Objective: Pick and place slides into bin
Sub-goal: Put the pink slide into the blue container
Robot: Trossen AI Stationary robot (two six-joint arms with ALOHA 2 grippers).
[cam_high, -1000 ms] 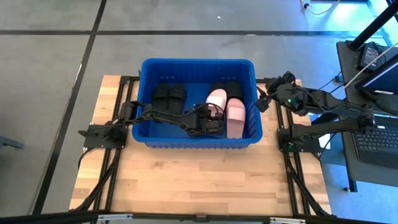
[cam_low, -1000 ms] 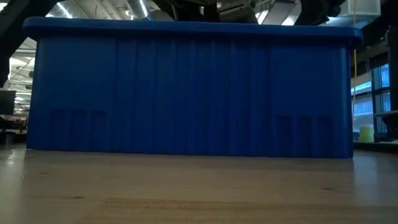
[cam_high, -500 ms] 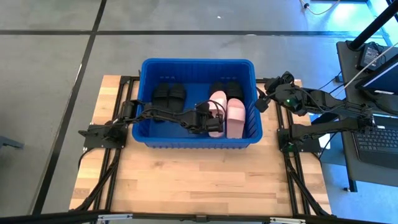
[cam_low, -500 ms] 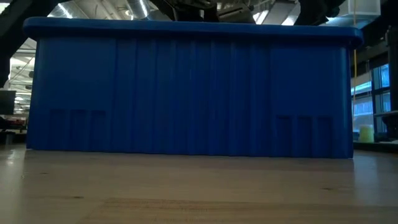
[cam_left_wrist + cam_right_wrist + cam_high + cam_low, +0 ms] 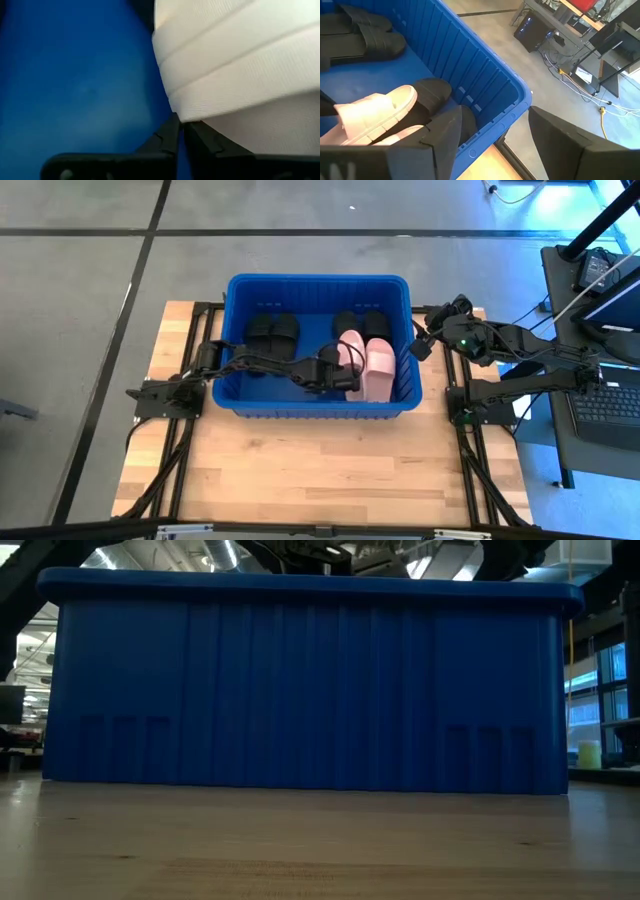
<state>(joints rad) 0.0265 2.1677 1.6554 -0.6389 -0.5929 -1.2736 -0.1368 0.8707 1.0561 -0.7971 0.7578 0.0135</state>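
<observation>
The blue bin stands at the middle of the table and fills the low view. In it lie two black slides at the left, two more black slides at the far right, and two pale pink slides. My left gripper is down inside the bin, shut, its tips at the left pale slide's strap. My right gripper is open and empty beside the bin's right rim. My left gripper's shut fingertips stand level, from the table's left, right at the lower edge of the pale slide's strap. I cannot tell whether they touch it. The slide lies in the bin.
The bin's walls close in the left gripper on all sides. Bare wooden table lies in front of the bin. A desk with a laptop stands beyond the table's right edge.
My left gripper has moved down and a little toward the table's near edge inside the bin. More of the left pale slide now shows, and it lies a little nearer the bin's near wall.
</observation>
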